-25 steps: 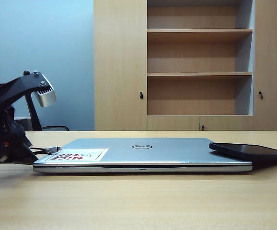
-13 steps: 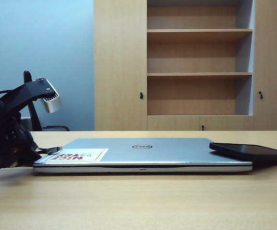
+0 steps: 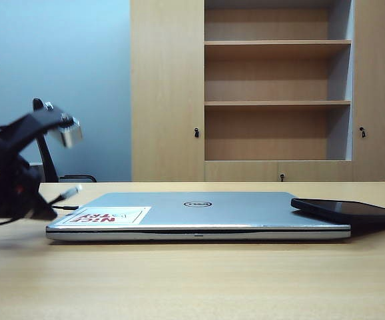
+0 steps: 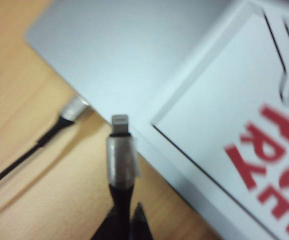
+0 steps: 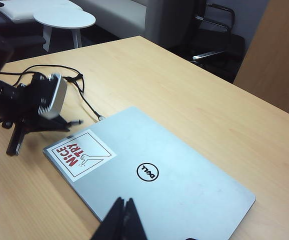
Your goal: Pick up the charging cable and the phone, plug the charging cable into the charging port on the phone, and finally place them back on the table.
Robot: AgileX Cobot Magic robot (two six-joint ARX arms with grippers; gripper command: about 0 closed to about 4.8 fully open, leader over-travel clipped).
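My left gripper (image 4: 127, 211) is shut on the black charging cable just behind its silver plug (image 4: 120, 150), which sticks out in the air by the laptop's corner. The exterior view shows this gripper (image 3: 42, 210) at the far left with the plug (image 3: 70, 193) tilted upward. The cable's other connector (image 4: 74, 107) lies on the table (image 3: 192, 280). The black phone (image 3: 349, 210) rests flat at the right, partly on the laptop's right edge; its charging port cannot be made out. My right gripper (image 5: 126, 209) is shut and empty above the laptop lid, and it does not show in the exterior view.
A closed silver laptop (image 3: 199, 213) with a red-and-white sticker (image 5: 79, 152) fills the middle of the table. Slack cable loops (image 5: 59, 70) lie on the table beyond the left arm. A wooden shelf cabinet (image 3: 276, 93) stands behind the table.
My left gripper has gone from open to shut on the cable behind the plug. The plug has risen from the table by the laptop's corner and now tilts upward. The right arm stayed still.
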